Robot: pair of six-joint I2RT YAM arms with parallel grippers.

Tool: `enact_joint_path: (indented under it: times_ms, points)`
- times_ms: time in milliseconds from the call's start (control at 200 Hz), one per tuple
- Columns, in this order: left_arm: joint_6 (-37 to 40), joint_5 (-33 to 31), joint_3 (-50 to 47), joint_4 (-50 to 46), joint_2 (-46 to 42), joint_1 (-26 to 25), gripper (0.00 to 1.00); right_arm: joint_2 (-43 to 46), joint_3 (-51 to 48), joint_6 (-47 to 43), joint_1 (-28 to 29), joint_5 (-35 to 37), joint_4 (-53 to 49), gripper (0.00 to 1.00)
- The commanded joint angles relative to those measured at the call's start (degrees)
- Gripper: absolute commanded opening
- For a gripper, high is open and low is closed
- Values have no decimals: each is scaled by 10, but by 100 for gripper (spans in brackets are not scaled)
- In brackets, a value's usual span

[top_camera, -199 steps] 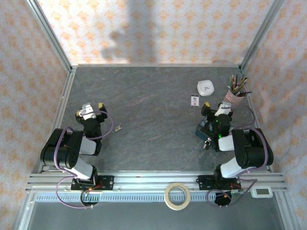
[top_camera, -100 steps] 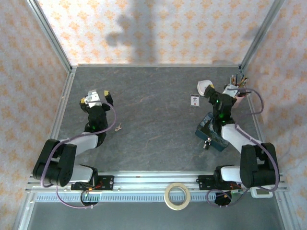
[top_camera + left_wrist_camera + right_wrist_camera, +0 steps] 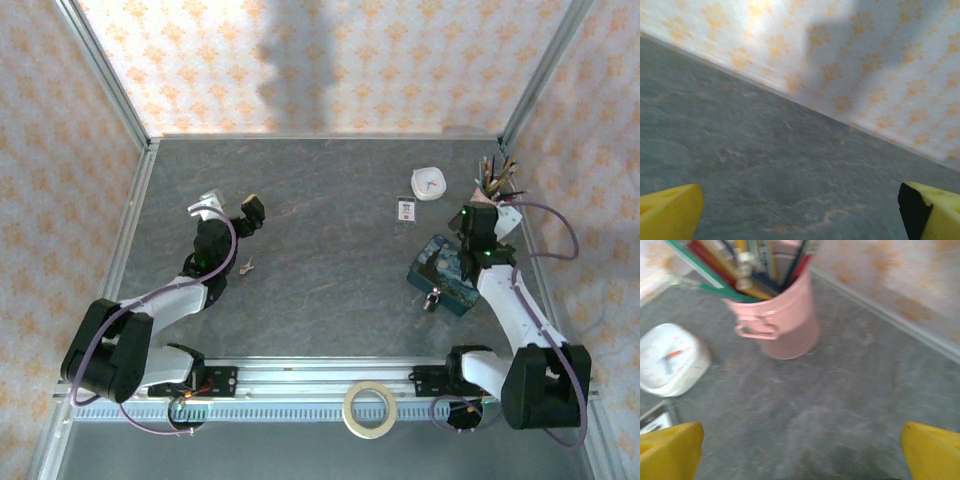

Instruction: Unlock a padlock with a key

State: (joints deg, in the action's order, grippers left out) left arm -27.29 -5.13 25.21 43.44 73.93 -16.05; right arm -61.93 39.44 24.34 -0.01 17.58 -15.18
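Padlock (image 3: 432, 299), tiny, silver-grey metal: lies at the near edge of the blue painted box (image 3: 447, 270), touching it or just beside it. Too small to tell whether the shackle is shut. The small thin silvery metal key (image 3: 246, 266) on its ring lies flat on the grey stone-patterned table (image 3: 330, 230), well apart from the padlock, across the workspace.

Progress, my reading: nothing of the task is done. The key is not picked up, the padlock is not held, and the two have not been brought together. Left to do: grasp the key, steady the padlock, insert, turn.

Left pincer (image 3: 230, 208): jaws wide, nothing between them. Its wrist view has the yellow pads (image 3: 667, 212) at opposite lower corners with bare table between. The key lies just behind this pincer, back toward the arm's base, near but not touching.

Right pincer (image 3: 487, 214): also wide and empty, yellow pads (image 3: 670, 450) far apart. It faces a pink cup of pencils (image 3: 785, 325), with a white round-faced clock (image 3: 670, 360) ahead to its left. The padlock lies behind this pincer and to its left, toward the arm's base, with the blue painted box between them.

Judgement: both pincers point away from their targets, so each needs to draw back and tip down before any grasp.
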Motion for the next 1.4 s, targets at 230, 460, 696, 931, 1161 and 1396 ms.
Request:
enact_joint_path:
  times_ms: [230,460,696,931,1161,1396]
  points:
    - [-81,77,-11,47,43,-7,99,61,-50,21,-30,-17,-57,100]
    - [-86,69,-24,45,21,-7,99,65,-87,32,-30,-58,-44,100]
    - [-91,53,-30,53,16,-7,99,67,-119,10,-30,-151,-18,100]
    - [-112,48,-37,71,14,-7,99,68,-144,5,7,-223,27,98]
    - [-125,29,-53,78,-3,-7,99,38,-153,41,80,-243,72,96]
    - [-125,12,-64,70,-23,-7,99,-33,-126,96,174,-225,126,95]
